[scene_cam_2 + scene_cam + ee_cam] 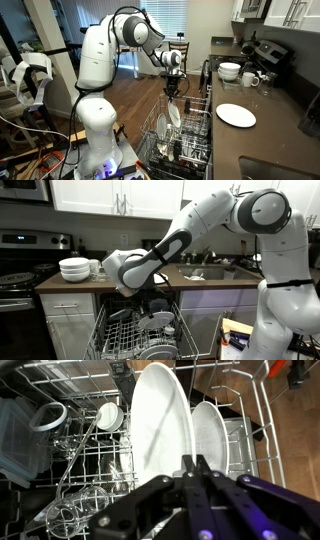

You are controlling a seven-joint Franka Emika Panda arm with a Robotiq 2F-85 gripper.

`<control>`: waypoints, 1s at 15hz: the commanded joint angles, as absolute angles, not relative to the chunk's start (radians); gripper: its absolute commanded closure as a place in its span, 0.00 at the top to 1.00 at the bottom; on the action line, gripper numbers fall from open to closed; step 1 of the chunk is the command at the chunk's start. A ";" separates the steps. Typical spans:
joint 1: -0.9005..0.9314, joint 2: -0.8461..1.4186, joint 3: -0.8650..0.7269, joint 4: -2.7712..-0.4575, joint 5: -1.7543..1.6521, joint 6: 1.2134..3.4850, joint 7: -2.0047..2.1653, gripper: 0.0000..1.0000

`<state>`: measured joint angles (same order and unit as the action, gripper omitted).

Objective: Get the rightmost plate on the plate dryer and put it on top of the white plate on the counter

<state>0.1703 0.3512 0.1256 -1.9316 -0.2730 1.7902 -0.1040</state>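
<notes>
Pinching upright white plate [158,425] in wire rack [90,460].
Clenched on its rim with jaws, beside second plate [210,435].

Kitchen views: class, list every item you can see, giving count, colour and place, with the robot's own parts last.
upright plates: two, white, one nearer and one behind, in the wire dish rack
flat plate: one, white, on the dark brown counter
bowls: one stack, white, on the counter beside the stove
cup: one, white, in the rack
sink: one, metal, set in the counter
robot arm: one, white, over the rack
gripper: one, dark, jaws close together at the nearer plate's rim; grip unclear
</notes>
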 commanded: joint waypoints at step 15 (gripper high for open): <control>0.295 0.320 0.101 -1.932 -0.690 1.585 0.400 0.01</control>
<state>0.2802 0.3357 0.1055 -1.9293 -0.6275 1.6390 0.3436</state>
